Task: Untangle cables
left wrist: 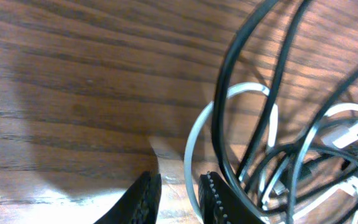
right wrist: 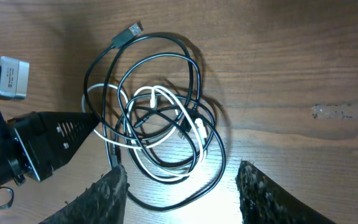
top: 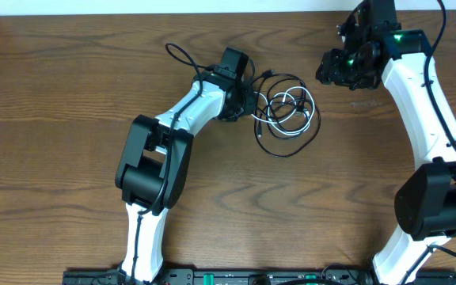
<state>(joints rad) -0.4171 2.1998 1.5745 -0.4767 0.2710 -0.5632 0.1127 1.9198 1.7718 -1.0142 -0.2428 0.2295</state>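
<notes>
Left gripper point(left wrist: 179, 186): jaws narrow with a small gap. The white cable point(left wrist: 189, 149) runs through the gap and neither pad visibly pinches it. The finger bases are cut off at the frame's bottom edge, and in the overhead view the wrist body hides the tips. The black cable point(left wrist: 218, 124) loops just beside one finger. Both cables lie in one overlapped coil on the wooden table point(top: 54, 119), mid-table between the arms. The crossings are too dense to sort by strand. One USB plug point(right wrist: 128, 31) sticks out at the coil's edge and a white plug point(right wrist: 201, 129) sits inside the loops; the other ends can't be traced. Right gripper point(right wrist: 182, 171): jaws wide, nothing held, above the coil's side. Its fingers are blurred and cropped in the right wrist view.
</notes>
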